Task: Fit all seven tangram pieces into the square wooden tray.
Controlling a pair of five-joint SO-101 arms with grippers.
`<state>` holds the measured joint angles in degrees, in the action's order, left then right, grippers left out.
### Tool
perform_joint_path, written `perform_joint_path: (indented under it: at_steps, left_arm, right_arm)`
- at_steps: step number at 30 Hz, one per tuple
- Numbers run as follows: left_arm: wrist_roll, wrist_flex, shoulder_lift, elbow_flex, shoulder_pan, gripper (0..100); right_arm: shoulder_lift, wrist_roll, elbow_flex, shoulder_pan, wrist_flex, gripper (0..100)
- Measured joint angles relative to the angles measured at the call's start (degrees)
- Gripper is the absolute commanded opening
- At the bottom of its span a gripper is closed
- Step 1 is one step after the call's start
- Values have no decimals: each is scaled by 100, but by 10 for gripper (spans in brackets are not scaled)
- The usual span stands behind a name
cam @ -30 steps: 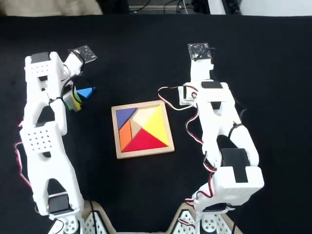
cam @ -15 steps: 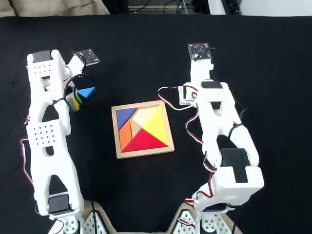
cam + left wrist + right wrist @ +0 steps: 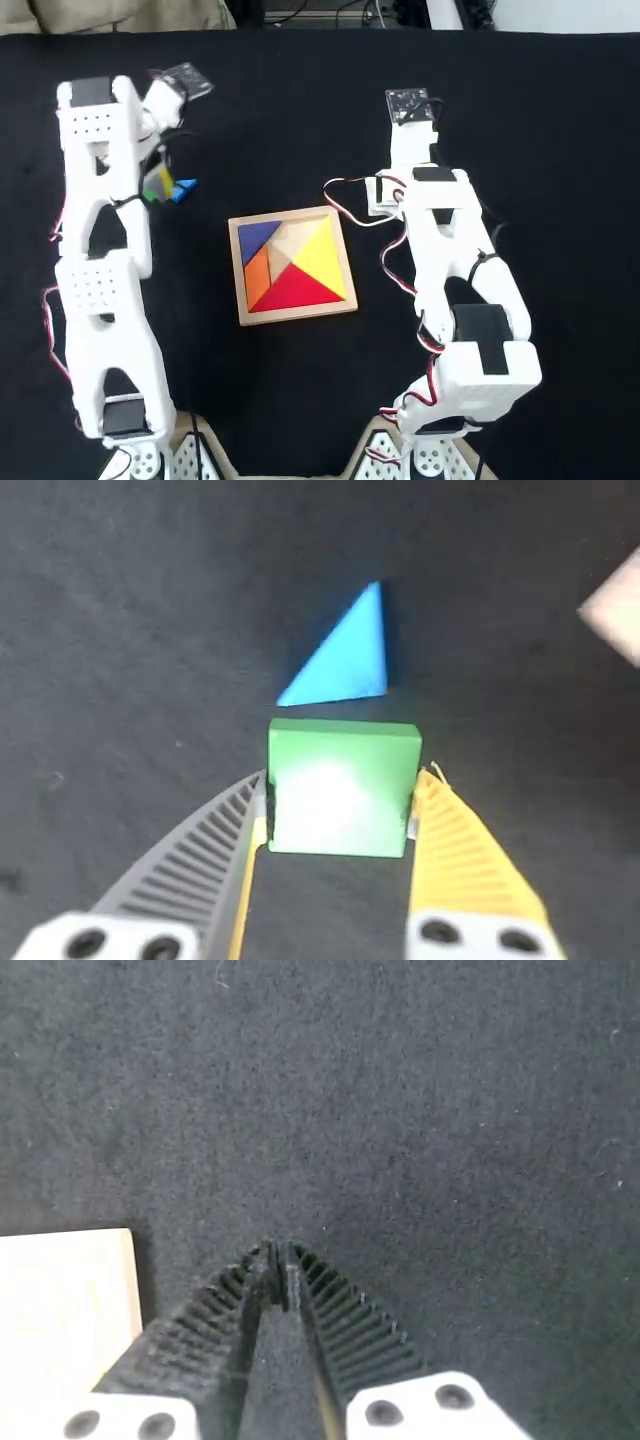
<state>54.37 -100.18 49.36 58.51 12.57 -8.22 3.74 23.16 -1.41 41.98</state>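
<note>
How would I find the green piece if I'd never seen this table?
From the square wooden tray mid-table, look over to the left arm. Its jaws grip the green square piece. The blue triangle beside it lies loose; this one is green, four-cornered and held.

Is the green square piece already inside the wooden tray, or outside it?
Outside. The left gripper holds the green square piece beside the blue triangle, away from the wooden tray.
</note>
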Motion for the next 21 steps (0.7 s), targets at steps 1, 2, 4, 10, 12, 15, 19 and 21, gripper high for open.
perform_joint_path:
  at_steps: [1,2,4,10,12,15,19,21]
  left_arm:
    - [-149,0,-352,-334,-114,102]
    - [-290,0,-703,-721,-246,102]
    - [-633,0,-1503,-1565,-580,102]
    - [-2040,484,-3675,-3604,-1591,102]
    - [-2646,976,-3956,-4176,-1873,102]
    - [-3578,1723,-3974,-4985,-2400,102]
    - [-4501,2760,-3684,-5960,-3077,102]
    - [-4677,3121,-3543,-6163,-3226,102]
  right_arm:
    - [0,0,0,0,0,15]
    - [0,0,0,0,0,15]
    - [0,0,0,0,0,15]
    - [0,0,0,0,0,15]
    - [0,0,0,0,0,15]
    - [0,0,0,0,0,15]
    - [0,0,0,0,0,15]
    - [0,0,0,0,0,15]
